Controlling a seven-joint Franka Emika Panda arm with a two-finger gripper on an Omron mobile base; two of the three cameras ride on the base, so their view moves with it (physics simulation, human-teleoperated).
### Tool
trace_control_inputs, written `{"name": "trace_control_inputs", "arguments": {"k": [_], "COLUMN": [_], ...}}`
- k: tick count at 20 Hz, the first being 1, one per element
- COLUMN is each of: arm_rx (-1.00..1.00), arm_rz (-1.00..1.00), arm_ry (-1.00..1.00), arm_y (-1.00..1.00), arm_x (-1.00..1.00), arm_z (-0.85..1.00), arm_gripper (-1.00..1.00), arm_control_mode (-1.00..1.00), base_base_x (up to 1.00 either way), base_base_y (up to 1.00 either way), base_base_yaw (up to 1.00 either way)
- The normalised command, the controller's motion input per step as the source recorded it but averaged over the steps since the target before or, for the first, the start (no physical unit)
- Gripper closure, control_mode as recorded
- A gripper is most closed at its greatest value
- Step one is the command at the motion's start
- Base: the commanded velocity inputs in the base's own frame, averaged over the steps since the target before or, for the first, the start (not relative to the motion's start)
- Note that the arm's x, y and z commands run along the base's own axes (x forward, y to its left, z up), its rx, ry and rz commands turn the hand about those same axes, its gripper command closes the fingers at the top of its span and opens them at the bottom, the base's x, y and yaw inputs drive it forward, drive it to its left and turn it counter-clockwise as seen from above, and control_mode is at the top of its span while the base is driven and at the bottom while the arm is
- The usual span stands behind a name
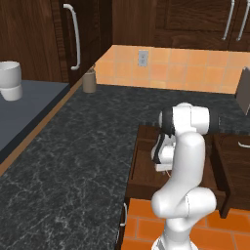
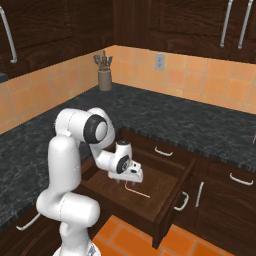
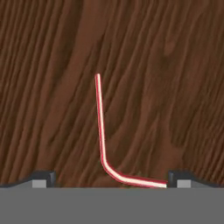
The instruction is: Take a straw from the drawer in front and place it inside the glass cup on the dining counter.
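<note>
Two base views, then hand view. Left base: my arm is reaching down into the open drawer (image 1: 146, 166). Right base: my pincer (image 2: 131, 175) is hovering above the straw (image 2: 136, 191). Hand: straw (image 3: 101, 131) lying bent in the centre and lower half, my fingers (image 3: 42, 177) spread fully, gripping nothing.

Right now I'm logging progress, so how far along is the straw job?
Done: the dark-brown wooden drawer stands pulled open. In hand: the open two-finger gripper hangs low inside it, fingertips either side of the thin pinkish-red bent straw, which lies flat on the drawer floor, not gripped. Left: close on the straw, lift it, carry it to the cup.
</note>
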Motion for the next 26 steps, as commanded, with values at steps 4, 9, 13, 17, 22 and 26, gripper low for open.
{"name": "trace_control_inputs", "arguments": {"k": [4,9,13,17,22,26], "arm_rx": [0.03,0.0,0.0,0.0,0.0,0.0], "arm_rz": [0.1,0.07,0.06,0.05,0.02,0.0], "arm_ry": [-0.06,0.0,0.0,0.0,0.0,0.01], "arm_y": [0.03,0.02,0.02,0.0,0.0,-0.06], "arm_x": [0.3,0.29,0.07,0.0,0.0,0.0], "arm_z": [-0.24,-0.33,-0.38,-0.33,-0.31,-0.11], "arm_gripper": [-1.0,-1.0,1.0,1.0,1.0,1.0], "arm_control_mode": [-1.0,-1.0,-1.0,-1.0,-1.0,-1.0], "base_base_x": [0.0,0.0,0.0,0.0,0.0,0.0], "base_base_y": [0.0,0.0,0.0,0.0,0.0,0.0], "base_base_yaw": [0.0,0.0,0.0,0.0,0.0,0.0]}}
